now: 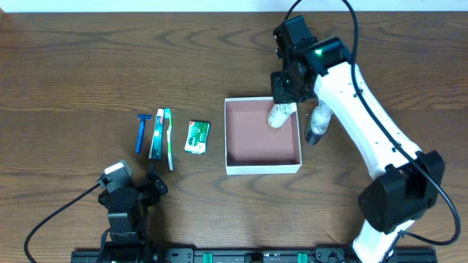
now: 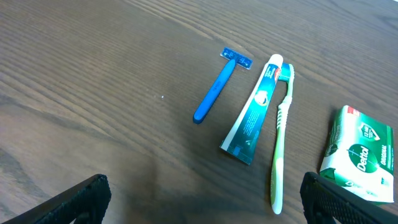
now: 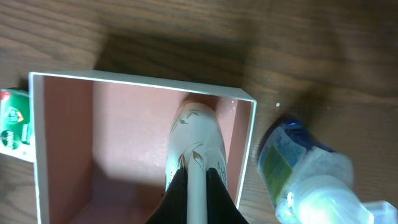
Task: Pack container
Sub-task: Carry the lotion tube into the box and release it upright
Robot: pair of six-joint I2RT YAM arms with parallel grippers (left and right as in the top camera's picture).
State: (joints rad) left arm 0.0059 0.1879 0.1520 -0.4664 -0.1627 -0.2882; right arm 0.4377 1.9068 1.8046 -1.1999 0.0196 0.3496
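**Overhead:** The right tool (image 1: 281, 108) is gripping a white tube (image 1: 279, 117) over the 1 o'clock corner of the container (image 1: 252, 142), which is sitting centre-right on the surface (image 1: 73, 66). A clear bottle (image 1: 319, 124) is standing just outside at its 3 o'clock. The razor (image 1: 140, 133), toothpaste (image 1: 157, 135), toothbrush (image 1: 168, 140) and soap (image 1: 197, 136) are waiting at its 9 o'clock.

**Left wrist:** The left tool (image 2: 205, 193) is hanging with its fingers spread wide, carrying nothing.

**Right wrist:** The tube is pointing down beside the container's thin wall. Let go here, it is likely staying inside the container. The arm is risking knocking the bottle.
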